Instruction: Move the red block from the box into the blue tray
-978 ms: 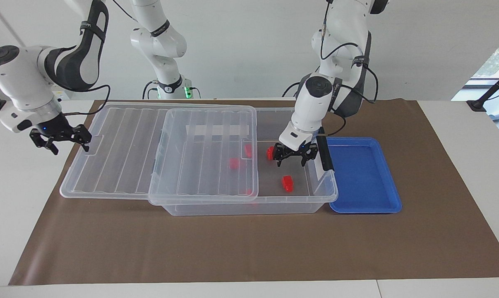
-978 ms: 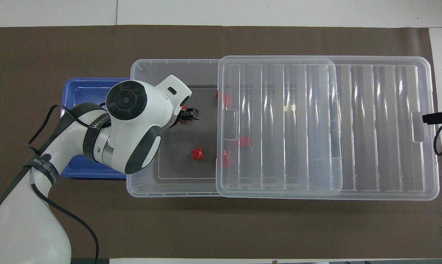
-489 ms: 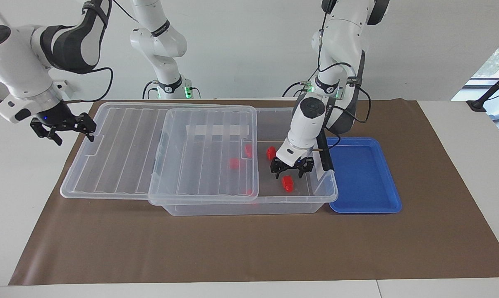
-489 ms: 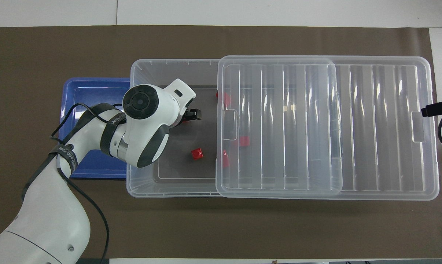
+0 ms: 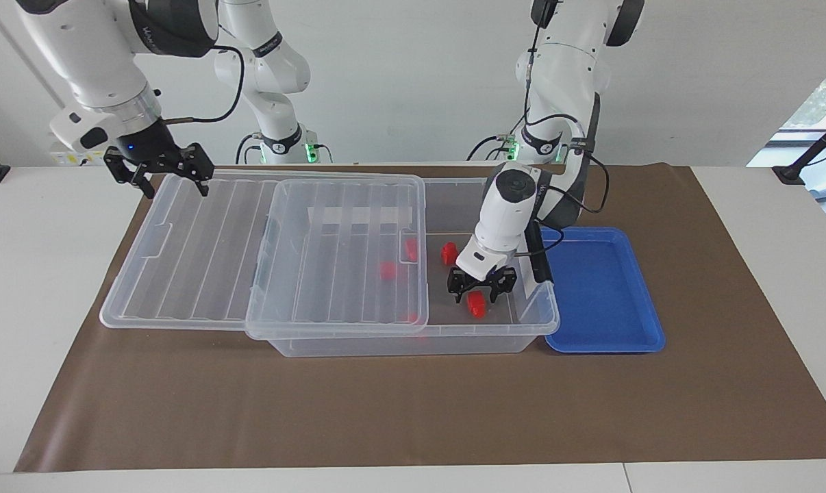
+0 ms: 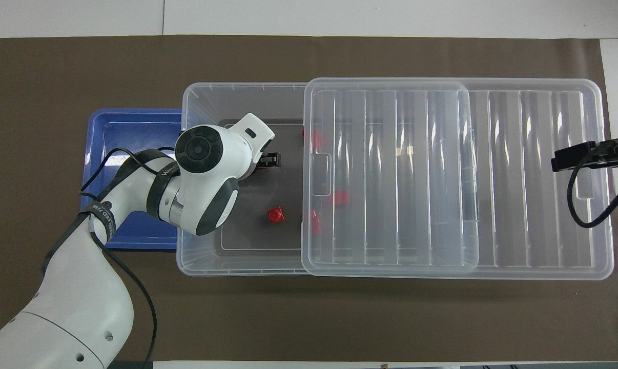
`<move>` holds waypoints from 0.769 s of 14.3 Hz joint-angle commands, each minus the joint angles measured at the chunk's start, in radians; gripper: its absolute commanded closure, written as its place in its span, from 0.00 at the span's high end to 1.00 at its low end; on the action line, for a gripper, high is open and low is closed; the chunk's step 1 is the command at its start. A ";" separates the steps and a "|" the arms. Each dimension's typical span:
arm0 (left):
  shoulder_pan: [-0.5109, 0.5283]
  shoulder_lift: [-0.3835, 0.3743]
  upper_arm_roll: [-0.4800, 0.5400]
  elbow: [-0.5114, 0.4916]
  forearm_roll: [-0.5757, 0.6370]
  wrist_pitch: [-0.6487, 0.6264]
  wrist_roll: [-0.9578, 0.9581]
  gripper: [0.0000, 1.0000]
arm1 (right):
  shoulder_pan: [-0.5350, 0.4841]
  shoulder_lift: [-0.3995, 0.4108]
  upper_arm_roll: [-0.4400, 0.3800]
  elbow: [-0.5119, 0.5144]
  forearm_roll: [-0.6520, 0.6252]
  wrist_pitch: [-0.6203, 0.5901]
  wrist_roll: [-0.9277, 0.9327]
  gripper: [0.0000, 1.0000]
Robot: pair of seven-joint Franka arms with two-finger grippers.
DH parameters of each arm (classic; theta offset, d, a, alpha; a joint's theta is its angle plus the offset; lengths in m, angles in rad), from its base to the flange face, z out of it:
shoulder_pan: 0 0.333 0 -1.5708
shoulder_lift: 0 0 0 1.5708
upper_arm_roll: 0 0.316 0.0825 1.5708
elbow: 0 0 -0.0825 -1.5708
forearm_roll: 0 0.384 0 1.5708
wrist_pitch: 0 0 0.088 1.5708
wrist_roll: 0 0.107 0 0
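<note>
The box [image 5: 385,344] is a clear bin with its ribbed lid [image 5: 262,246] slid toward the right arm's end, leaving the end beside the blue tray [image 5: 598,287] uncovered. My left gripper [image 5: 477,293] is low inside the uncovered end, open, with its fingers on either side of a red block [image 5: 477,305]. In the overhead view my left wrist [image 6: 206,154] hides that block. A second red block [image 5: 448,253] lies uncovered nearer to the robots and also shows in the overhead view [image 6: 275,214]. My right gripper [image 5: 159,174] is open and empty over the lid's outer end.
Three more red blocks lie under the lid [image 6: 391,174]; all show through it. The blue tray [image 6: 119,133] holds nothing and touches the box's end with the black latch [image 5: 537,257]. A brown mat [image 5: 413,411] covers the table.
My left gripper has gone down in the box, away from the robots, and now has its fingers around a red block. My right gripper has risen and moved toward my left arm, over the lid's outer end.
</note>
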 commanded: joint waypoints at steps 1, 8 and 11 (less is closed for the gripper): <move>-0.010 -0.003 0.012 -0.018 0.024 0.025 -0.024 0.00 | -0.008 -0.004 0.016 0.002 0.004 -0.012 0.038 1.00; 0.010 -0.090 0.016 -0.005 0.023 -0.044 -0.064 0.00 | -0.014 -0.005 0.036 -0.003 0.038 -0.012 0.135 1.00; 0.024 -0.231 0.015 0.017 0.023 -0.255 -0.049 0.00 | -0.013 -0.007 0.036 -0.006 0.038 -0.012 0.135 1.00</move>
